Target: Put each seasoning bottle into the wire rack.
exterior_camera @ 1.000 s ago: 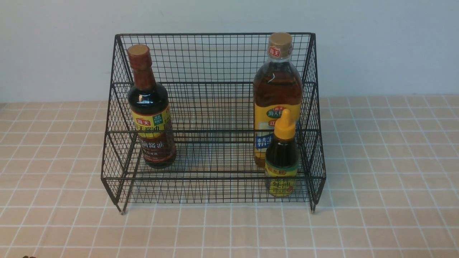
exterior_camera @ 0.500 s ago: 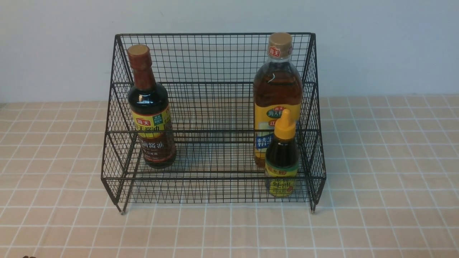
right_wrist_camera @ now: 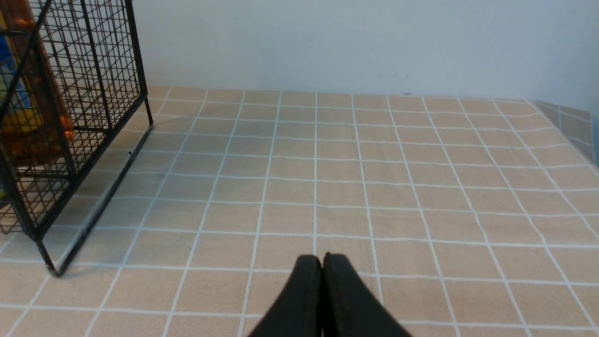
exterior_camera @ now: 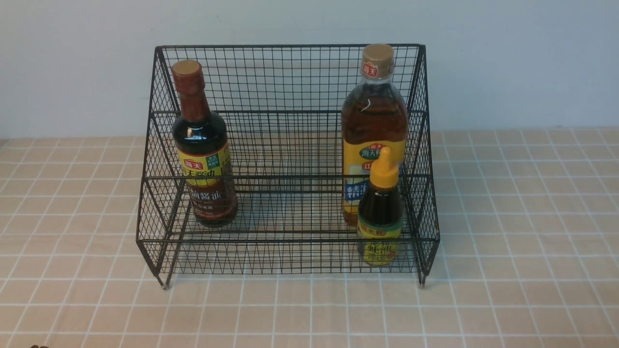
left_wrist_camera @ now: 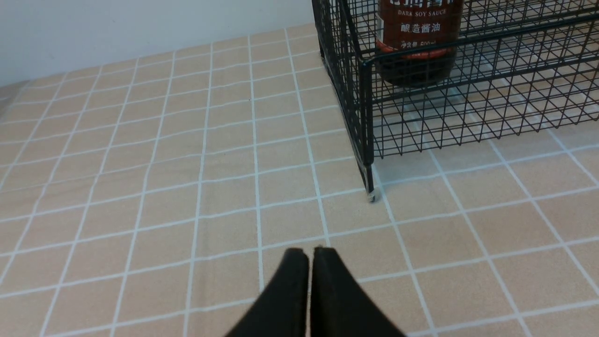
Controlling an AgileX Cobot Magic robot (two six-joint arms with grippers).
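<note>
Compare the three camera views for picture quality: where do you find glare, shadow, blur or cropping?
Front view: even, soft light, glare spots on the dark bottle, faint shadow under the wire rack. Left wrist view: sharp, the same bottle's top cropped off, its label readable; shut left gripper dark at the frame edge. Right wrist view: the amber bottle is blurred behind mesh; shut right gripper.

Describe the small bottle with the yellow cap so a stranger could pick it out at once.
Find the black wire rack on the tiled table. Look at its lower front tier, at the right end, just in front of the tall amber bottle. The small bottle there is the shortest of the three and the only one with a pointed yellow nozzle cap.
</note>
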